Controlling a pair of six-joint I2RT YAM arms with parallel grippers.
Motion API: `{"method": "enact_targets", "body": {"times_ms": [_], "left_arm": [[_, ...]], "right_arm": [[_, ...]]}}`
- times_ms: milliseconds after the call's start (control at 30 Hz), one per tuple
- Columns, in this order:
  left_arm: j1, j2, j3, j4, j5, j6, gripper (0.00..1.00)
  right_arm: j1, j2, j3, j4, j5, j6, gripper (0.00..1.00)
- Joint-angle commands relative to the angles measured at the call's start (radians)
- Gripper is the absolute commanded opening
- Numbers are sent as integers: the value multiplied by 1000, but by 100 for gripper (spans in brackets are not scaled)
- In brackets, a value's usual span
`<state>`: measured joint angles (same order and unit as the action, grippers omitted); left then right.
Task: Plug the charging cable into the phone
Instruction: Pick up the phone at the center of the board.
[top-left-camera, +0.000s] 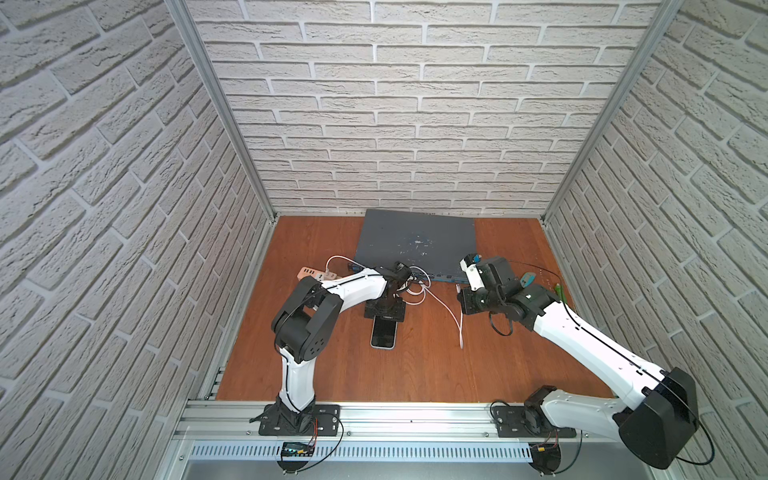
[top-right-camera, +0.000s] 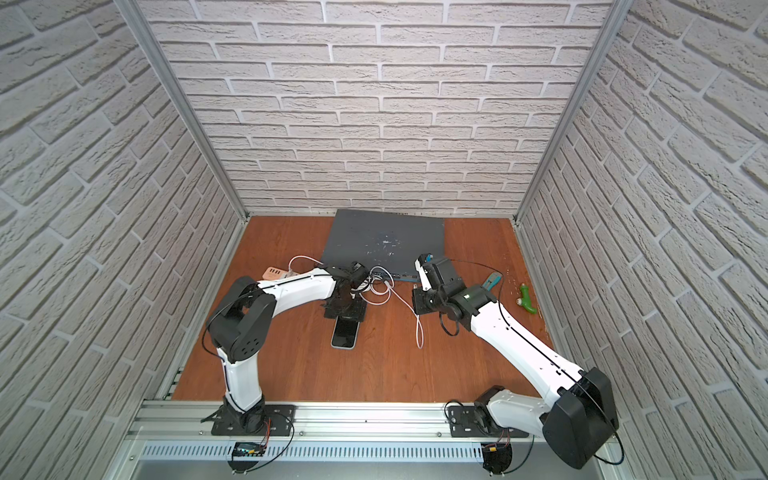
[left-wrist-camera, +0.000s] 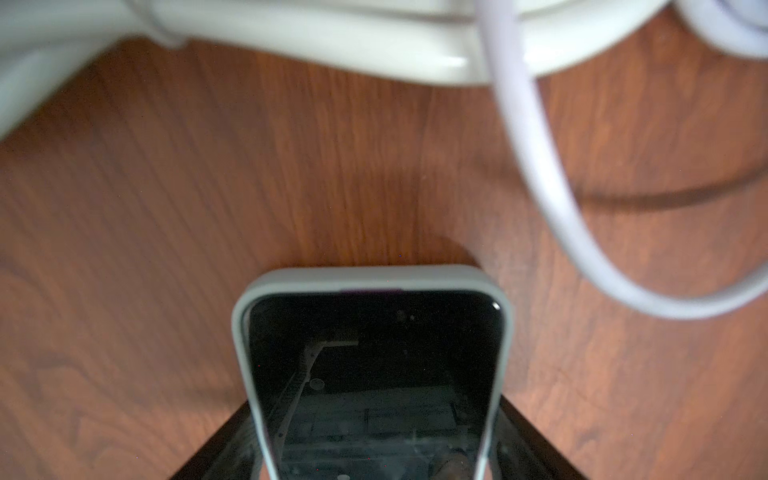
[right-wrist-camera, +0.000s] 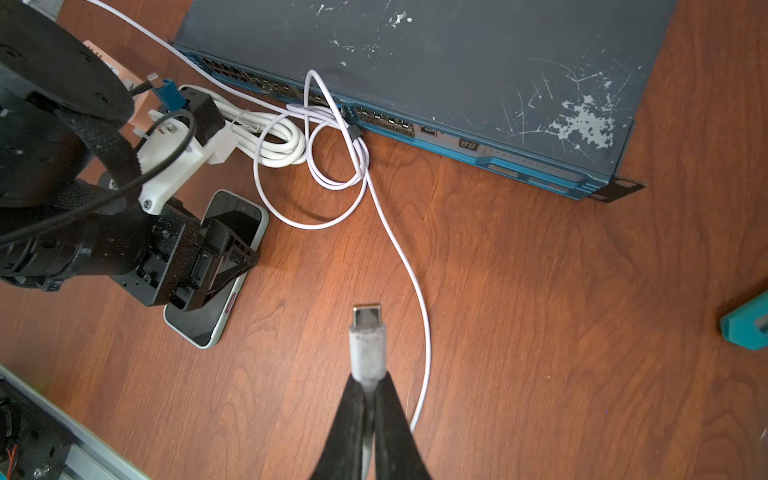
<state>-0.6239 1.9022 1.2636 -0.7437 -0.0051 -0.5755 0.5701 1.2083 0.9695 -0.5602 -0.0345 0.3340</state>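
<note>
Nearest, the phone (top-left-camera: 383, 334) lies flat, screen up, on the counter (top-left-camera: 332, 374). The left tool (right-wrist-camera: 216, 270) straddles its far end, jaws wide and pressed against its long edges. Further right, the right tool (right-wrist-camera: 368, 374) pinches the charging cable (right-wrist-camera: 419, 299) by its plug, apart from the phone. Farthest back sits a grey box (top-left-camera: 415, 241).

Both top views look steeply down from high at the near edge, taking in the whole table (top-left-camera: 332, 374). Left wrist view: close over the phone (left-wrist-camera: 374, 374). Right wrist view: well above the table. All share phone and cable (right-wrist-camera: 368, 345).
</note>
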Motion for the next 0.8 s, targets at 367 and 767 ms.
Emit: {"method": "enact_targets", "body": {"times_ms": [367, 767], "left_arm": [[77, -131, -36, 20, -13, -215, 0], [80, -180, 17, -69, -35, -475, 0]], "right_arm": [[6, 28, 15, 33, -33, 10, 3], [41, 80, 40, 26, -49, -16, 3]]}}
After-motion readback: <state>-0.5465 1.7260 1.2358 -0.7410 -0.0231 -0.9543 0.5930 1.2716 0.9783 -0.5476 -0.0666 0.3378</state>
